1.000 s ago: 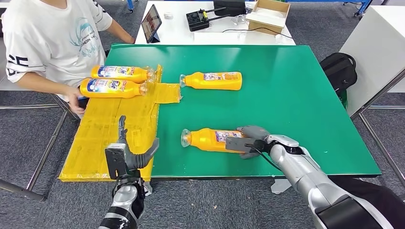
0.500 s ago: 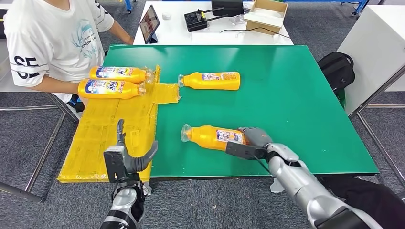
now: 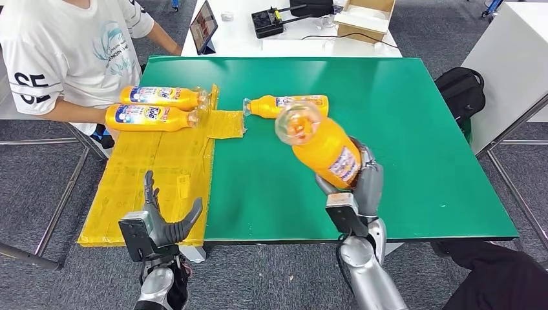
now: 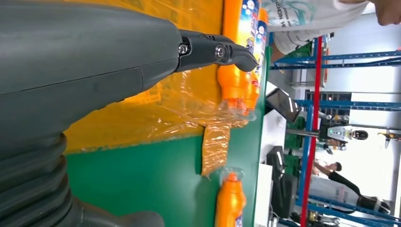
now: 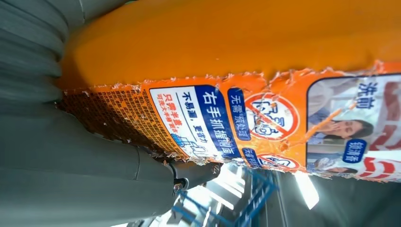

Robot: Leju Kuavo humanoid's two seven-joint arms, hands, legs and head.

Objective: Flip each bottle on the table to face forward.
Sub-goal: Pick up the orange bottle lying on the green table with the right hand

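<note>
My right hand (image 3: 360, 187) grips an orange bottle (image 3: 320, 145) by its base and holds it lifted off the green table (image 3: 400, 116), tilted with its clear cap toward me. Close up in the right wrist view, the bottle's torn label (image 5: 265, 123) lies against my fingers (image 5: 189, 172). Another orange bottle (image 3: 289, 106) lies on its side on the green surface behind it. Two more bottles (image 3: 155, 97) (image 3: 148, 117) lie side by side on the yellow sheet (image 3: 148, 181) at the far left. My left hand (image 3: 158, 223) hangs open, fingers spread, at the table's front edge.
A person in a white T-shirt (image 3: 71, 51) sits at the table's left corner, forearm beside the two bottles. A white table (image 3: 291, 32) behind holds a tablet, a black controller and a cardboard box. A black bag (image 3: 460, 90) lies on the floor at right.
My right hand has lifted the near bottle off the table and swung it up from lying flat to tilted toward me. My left hand sank slightly.
</note>
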